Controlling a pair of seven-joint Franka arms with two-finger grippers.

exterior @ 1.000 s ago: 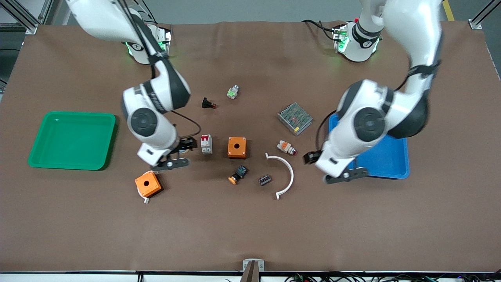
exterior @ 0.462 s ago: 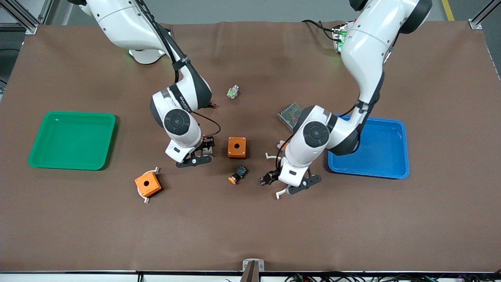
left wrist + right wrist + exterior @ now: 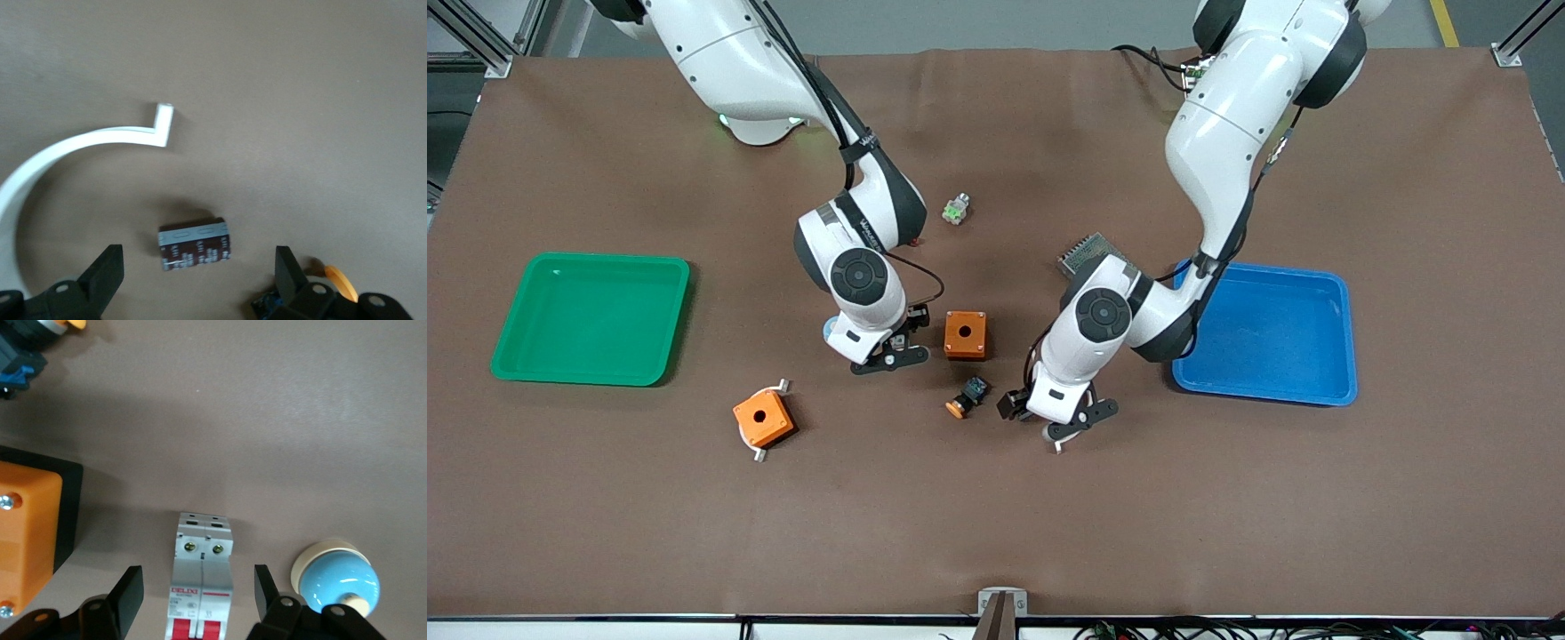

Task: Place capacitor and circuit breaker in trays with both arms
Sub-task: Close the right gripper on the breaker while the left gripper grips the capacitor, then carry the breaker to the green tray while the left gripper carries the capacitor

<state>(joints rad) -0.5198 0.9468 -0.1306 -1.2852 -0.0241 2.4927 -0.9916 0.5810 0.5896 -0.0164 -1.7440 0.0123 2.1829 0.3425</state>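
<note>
The capacitor (image 3: pixel 194 244), a tiny dark block with pale marks, lies on the brown mat between the open fingers of my left gripper (image 3: pixel 197 267). In the front view my left gripper (image 3: pixel 1060 411) hangs low over it and hides it. The circuit breaker (image 3: pixel 202 587), white-grey with a red end, lies between the open fingers of my right gripper (image 3: pixel 197 587). In the front view my right gripper (image 3: pixel 885 347) is low over it, beside an orange box (image 3: pixel 965 335), and hides it. Neither gripper touches its part.
A green tray (image 3: pixel 516 307) lies at the right arm's end and a blue tray (image 3: pixel 1263 373) at the left arm's end. A black-and-blue push button (image 3: pixel 967 396), a second orange box (image 3: pixel 763 418), a white arc (image 3: pixel 67 150), a blue-white knob (image 3: pixel 337 577) and a metal grille box (image 3: pixel 1083 251) lie around.
Both arms have swung in toward the table's middle and come down. My right gripper has moved over the circuit breaker and my left gripper over the capacitor.
</note>
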